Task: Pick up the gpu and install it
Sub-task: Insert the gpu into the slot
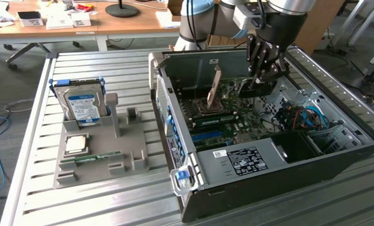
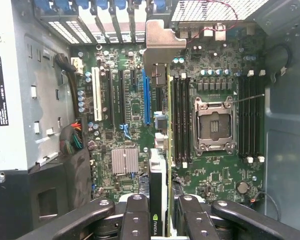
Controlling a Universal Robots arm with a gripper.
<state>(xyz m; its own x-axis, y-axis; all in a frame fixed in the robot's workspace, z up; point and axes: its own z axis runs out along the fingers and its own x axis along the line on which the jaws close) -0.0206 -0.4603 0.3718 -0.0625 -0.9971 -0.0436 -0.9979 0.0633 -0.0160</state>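
The black 2-fingered gripper was shut on the near end of the gpu, a flat green circuit-board card with a black cooler on 1 face, pinching its 2 faces so that it stood on edge. The card's long axis ran straight away from the gripper, parallel to the long blue expansion slot and just beside it on the side of the square silver CPU socket. Its silver metal bracket pointed away from the gripper, beyond the blue slot's far end, and whether the lower edge touched any slot could not be told.
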